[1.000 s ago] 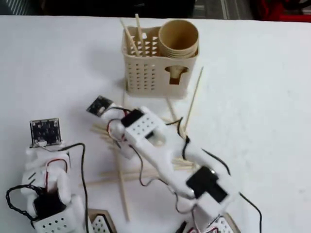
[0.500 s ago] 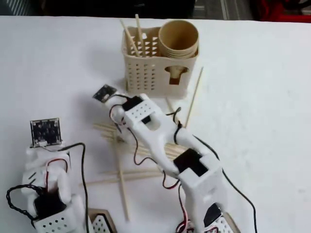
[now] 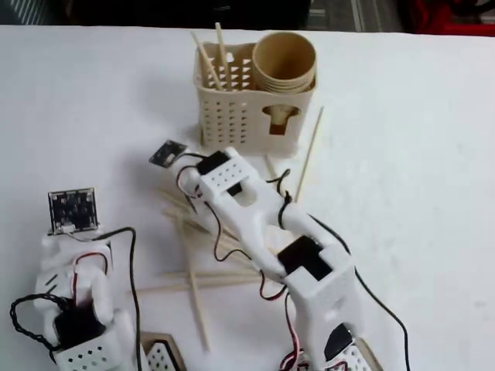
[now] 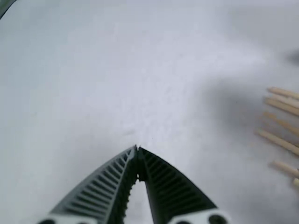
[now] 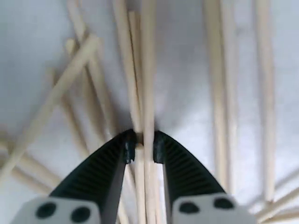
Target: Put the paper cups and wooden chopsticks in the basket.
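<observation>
Right end effector (image 5: 140,145) pinching chopsticks (image 5: 148,70) from the scatter
Jaws narrow on a few, flat on the tabletop (image 3: 402,154), for lifting to the basket (image 3: 224,124) holding the paper cups (image 3: 284,58); left end effector (image 4: 138,151) closed, empty

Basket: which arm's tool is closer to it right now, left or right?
Right. The right tool is shut on chopsticks in the pile just in front of the basket; the left tool is shut over bare table, farther off.
</observation>
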You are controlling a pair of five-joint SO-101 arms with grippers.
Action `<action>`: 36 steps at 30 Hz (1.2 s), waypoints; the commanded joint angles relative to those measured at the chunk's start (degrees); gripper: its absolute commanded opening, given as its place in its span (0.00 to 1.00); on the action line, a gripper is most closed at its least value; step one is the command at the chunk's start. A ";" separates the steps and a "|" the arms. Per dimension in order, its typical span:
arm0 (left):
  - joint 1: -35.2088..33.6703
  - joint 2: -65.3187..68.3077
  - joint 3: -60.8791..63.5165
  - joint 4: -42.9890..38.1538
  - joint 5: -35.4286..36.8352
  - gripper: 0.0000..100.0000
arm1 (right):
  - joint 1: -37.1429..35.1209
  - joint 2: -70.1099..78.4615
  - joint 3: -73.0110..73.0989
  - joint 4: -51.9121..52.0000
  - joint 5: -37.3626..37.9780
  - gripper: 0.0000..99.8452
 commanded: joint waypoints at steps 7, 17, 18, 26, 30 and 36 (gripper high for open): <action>-0.31 -0.66 -0.26 -1.41 0.44 0.03 | 0.31 -16.66 -0.97 5.76 0.18 0.02; -0.31 -0.66 -0.26 -1.41 0.44 0.03 | 0.31 -31.78 -1.14 6.99 0.09 0.02; -0.31 -0.66 -0.26 -1.41 0.44 0.03 | 0.31 -33.45 -1.32 6.90 0.09 0.02; -0.31 -0.66 -0.26 -1.41 0.44 0.03 | 1.36 -41.80 -14.24 6.99 -4.48 0.02; -0.31 -0.66 -0.26 -1.41 0.44 0.03 | 3.21 -41.89 -24.62 6.64 -8.00 0.02; -0.31 -0.66 -0.26 -1.41 0.44 0.03 | 5.85 -41.89 -34.90 -2.15 -11.87 0.02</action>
